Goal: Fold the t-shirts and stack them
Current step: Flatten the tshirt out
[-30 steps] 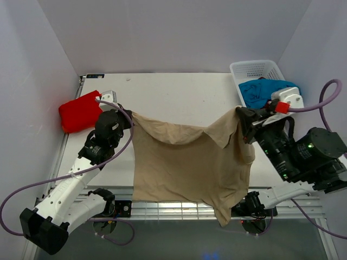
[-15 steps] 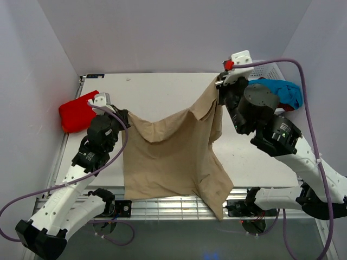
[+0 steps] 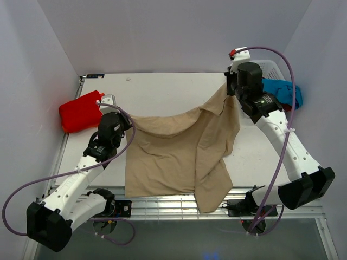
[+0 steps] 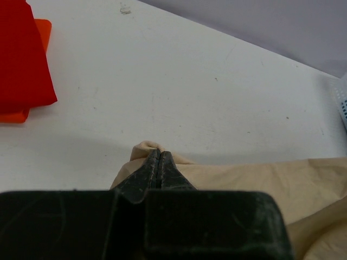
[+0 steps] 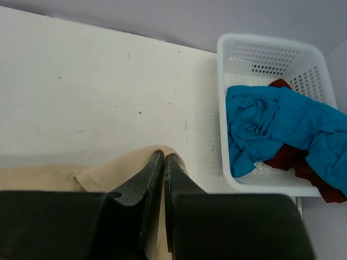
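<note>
- The left gripper [image 4: 158, 156] is clamped on one corner of the tan t-shirt [image 3: 173, 157], above the table [image 3: 162, 89].
- The right gripper [image 5: 163, 158] pinches the opposite corner, near the white basket [image 5: 260, 46].
- The shirt sags between them, its lower part spilling past the table's near edge.
- A folded red t-shirt [image 3: 79, 111] lies far left.
- A turquoise t-shirt [image 5: 271, 122] and a dark red t-shirt [image 5: 303, 169] lie in the basket.
</note>
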